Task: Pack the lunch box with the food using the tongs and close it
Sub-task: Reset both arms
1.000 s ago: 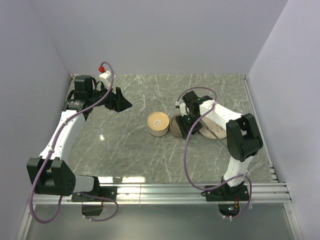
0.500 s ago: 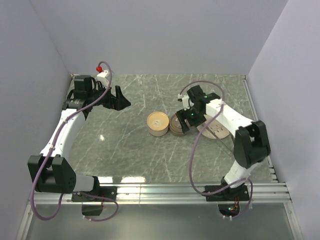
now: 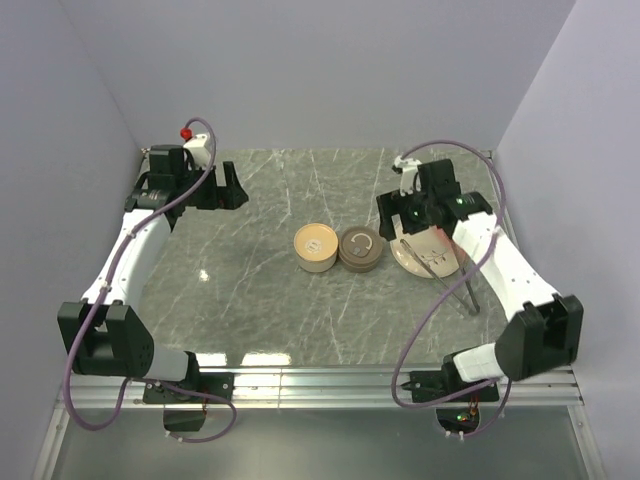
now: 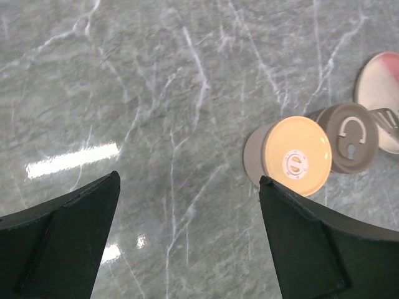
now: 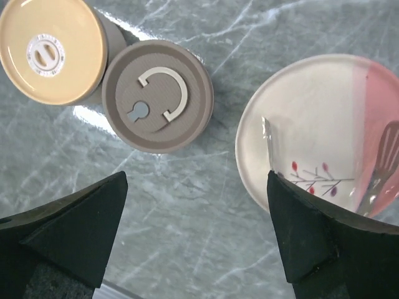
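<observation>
- Left gripper (image 4: 188, 178): fingers wide apart, nothing btw them. It hangs over the bare table (image 4: 156, 112) at the far left, well apart from all task things.
- Right gripper (image 5: 196, 176): also spread wide and empty, above the gap btw the grey-lidded tub (image 5: 157, 96) and the plate (image 5: 305, 106).
- Lunch box: two round tubs touching side by side mid-table, w/ the cream-lidded tub (image 5: 53, 47) on the left. Both have lids on, and these look flat.
- Tongs (image 5: 386, 146): not held. They lie w/ the tips on the plate and, per the top view, the joined end out on the table toward the near right.
- Food: no piece shows on the plate or the table. I judge it is inside the tubs, so packing and closing look done or nearly done.
- Step in hand, as I judge it: take the arms clear and leave things as they lie.
- To do it well: lift the right claw straight up first, then go sideways, so no finger catches the plate rim or the tongs. Keep the claws apart, and touch a lid again only if it is not seated.
- Hard to tell:
  - No side view, so I cannot say if the lids are locked or only resting.
  - The inside of the tubs is hidden.
  - The right part of the plate is cut off in the wrist view and partly behind the right arm in the top view. A leftover piece there cannot be excluded.
</observation>
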